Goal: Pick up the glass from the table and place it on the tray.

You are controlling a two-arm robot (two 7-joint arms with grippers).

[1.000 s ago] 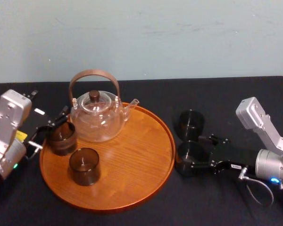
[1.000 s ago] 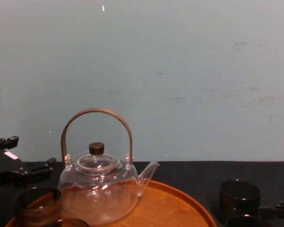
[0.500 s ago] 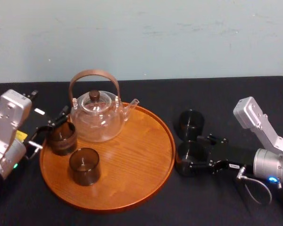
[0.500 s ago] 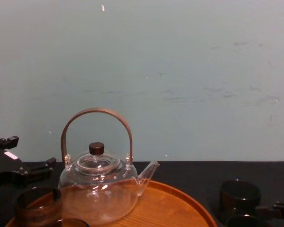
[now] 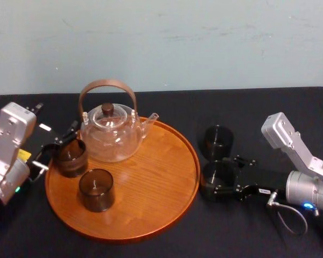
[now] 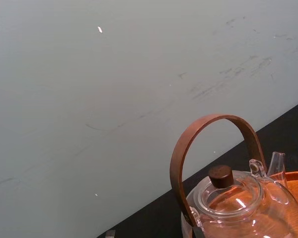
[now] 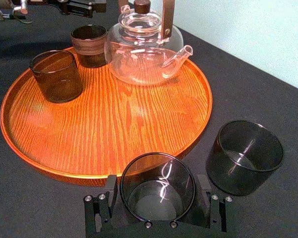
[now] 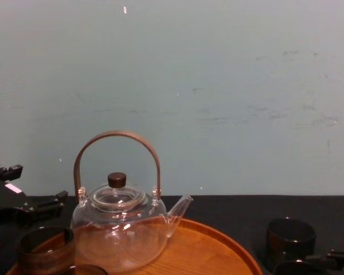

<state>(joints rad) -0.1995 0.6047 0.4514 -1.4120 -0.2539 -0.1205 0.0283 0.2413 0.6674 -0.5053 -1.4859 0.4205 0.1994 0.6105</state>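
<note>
- Two dark glasses are seen on the black worktop [image 5: 258,113] outside the tray [image 7: 114,124]. One of them, the glass [image 7: 157,173], is set upright between the fingers [image 7: 111,191] of the right gripper [image 7: 158,186].
- These fingers are spread to about the glass's width, one along each side of its wall. No clamping is shown, and whether the pads touch the glass cannot be told.
- Just ahead of the fingertips the tray's raised rim is met, close to the glass but apart from it.
- Beside one finger the second glass [image 7: 244,156] stands, with only a narrow gap left between it and the bracketed glass.
- Past the rim, a broad stretch of bare wood lies open ahead of the fingers.
- Farther across the tray, the glass teapot [image 7: 144,54] and two brown glasses [image 7: 56,75] [image 7: 89,44] are placed.
- At the tray's opposite edge the left gripper [image 5: 60,145] is held with its fingers parted, the farther brown glass just beside them.
</note>
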